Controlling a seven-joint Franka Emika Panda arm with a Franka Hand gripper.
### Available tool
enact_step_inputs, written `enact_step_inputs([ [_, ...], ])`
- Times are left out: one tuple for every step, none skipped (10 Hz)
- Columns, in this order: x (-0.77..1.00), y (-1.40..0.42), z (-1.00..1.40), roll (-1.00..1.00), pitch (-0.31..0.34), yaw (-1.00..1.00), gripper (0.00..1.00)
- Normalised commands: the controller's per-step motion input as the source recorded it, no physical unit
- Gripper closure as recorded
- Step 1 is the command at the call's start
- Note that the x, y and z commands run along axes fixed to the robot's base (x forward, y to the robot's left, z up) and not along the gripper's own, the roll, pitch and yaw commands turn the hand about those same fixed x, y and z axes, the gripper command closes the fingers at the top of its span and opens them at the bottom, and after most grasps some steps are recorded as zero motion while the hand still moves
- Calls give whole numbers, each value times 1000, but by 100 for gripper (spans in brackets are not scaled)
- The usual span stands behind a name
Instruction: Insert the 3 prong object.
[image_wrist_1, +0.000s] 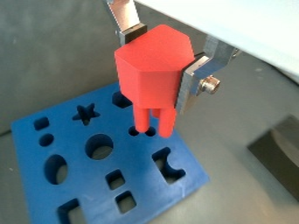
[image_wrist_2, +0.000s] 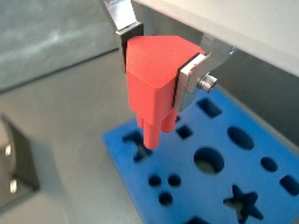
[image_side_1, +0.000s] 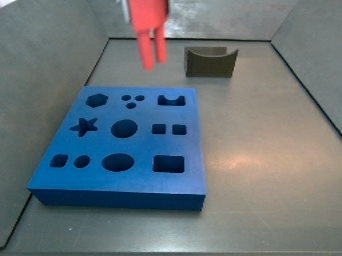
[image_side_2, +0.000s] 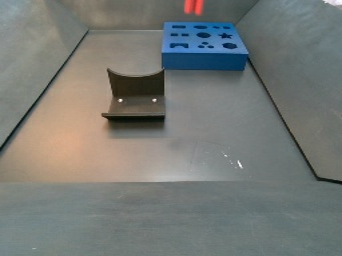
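My gripper (image_wrist_1: 165, 58) is shut on the 3 prong object (image_wrist_1: 152, 74), a bright red block with thin prongs pointing down. I hold it upright above the blue board (image_wrist_1: 70, 175), which has several shaped holes. In both wrist views the prong tips hang over the board near a group of small round holes (image_wrist_2: 170, 181); they do not touch the board. In a side view the red piece (image_side_1: 147, 30) hangs high over the board's far end (image_side_1: 127, 140); in the other it shows only as a red bit (image_side_2: 195, 6) at the frame's top, above the board (image_side_2: 205, 47).
A dark grey U-notched block (image_side_1: 210, 62) stands beyond the board near the back wall; it also shows mid-floor (image_side_2: 134, 96). Grey walls close in the floor on both sides.
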Motion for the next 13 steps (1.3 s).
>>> enact_step_inputs([
  [-320,246,-914,29,-123,749,100],
  [-194,151,-771,-4,0,623,100],
  [-23,0,-651,-46,0,349,100],
  [-46,0,-554,0,0,271,100],
  [-91,0,-503,1,9,200,100],
  [0,0,-446,133,103,140,100],
  [-54,0,-400,270,123,203,100],
  [-94,0,-380,324,127,269,100],
  [0,0,-374,304,139,257,100],
  [0,0,-380,284,151,209,100],
  [120,0,-440,229,170,237,100],
  [186,-51,-469,201,156,300,100],
  [191,-83,-420,157,147,334,100],
])
